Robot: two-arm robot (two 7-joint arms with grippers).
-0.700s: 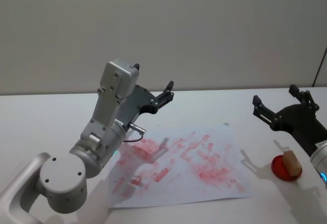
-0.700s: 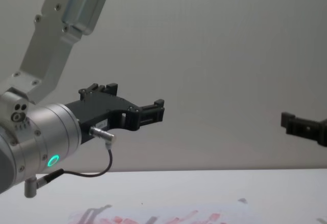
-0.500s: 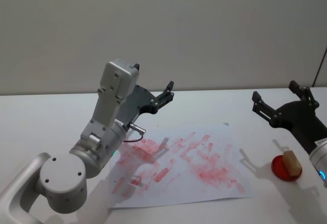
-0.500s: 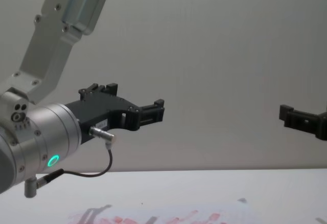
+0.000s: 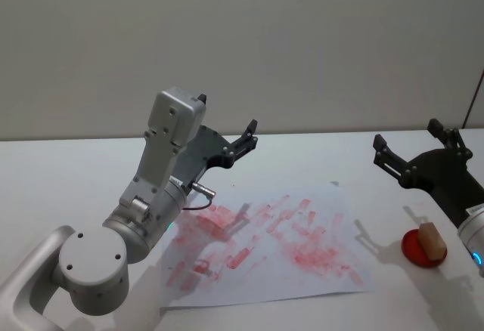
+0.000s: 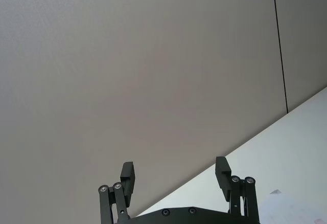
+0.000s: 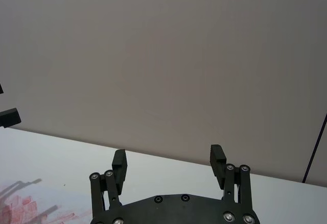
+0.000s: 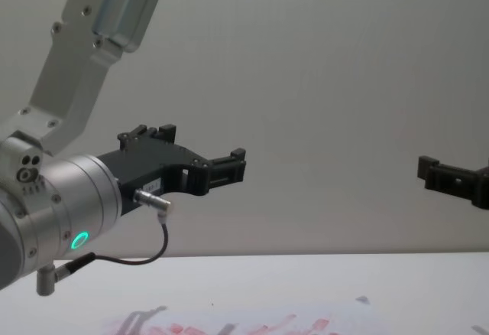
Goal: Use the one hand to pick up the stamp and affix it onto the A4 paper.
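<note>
The stamp (image 5: 429,239), a small tan wooden block, stands on a round red ink pad (image 5: 414,249) at the table's right side. My right gripper (image 5: 406,140) hovers open above and behind it, holding nothing; its wrist view shows the jaws spread wide (image 7: 168,160). The A4 paper (image 5: 302,286), white and covered with red-pink blotches, lies flat in the middle of the table. My left gripper (image 5: 248,136) is raised over the paper's far left part, open and empty (image 6: 174,173). The chest view shows both grippers (image 8: 229,165) (image 8: 442,176) well above the table.
The white tabletop (image 5: 68,172) extends left and behind the paper to a plain grey wall (image 5: 302,44). The big silver left arm (image 5: 159,172) rises over the paper's left edge. A dark seam (image 5: 475,108) runs down the wall at far right.
My right gripper has risen slightly, still open. The left arm, stamp and paper have not moved.
</note>
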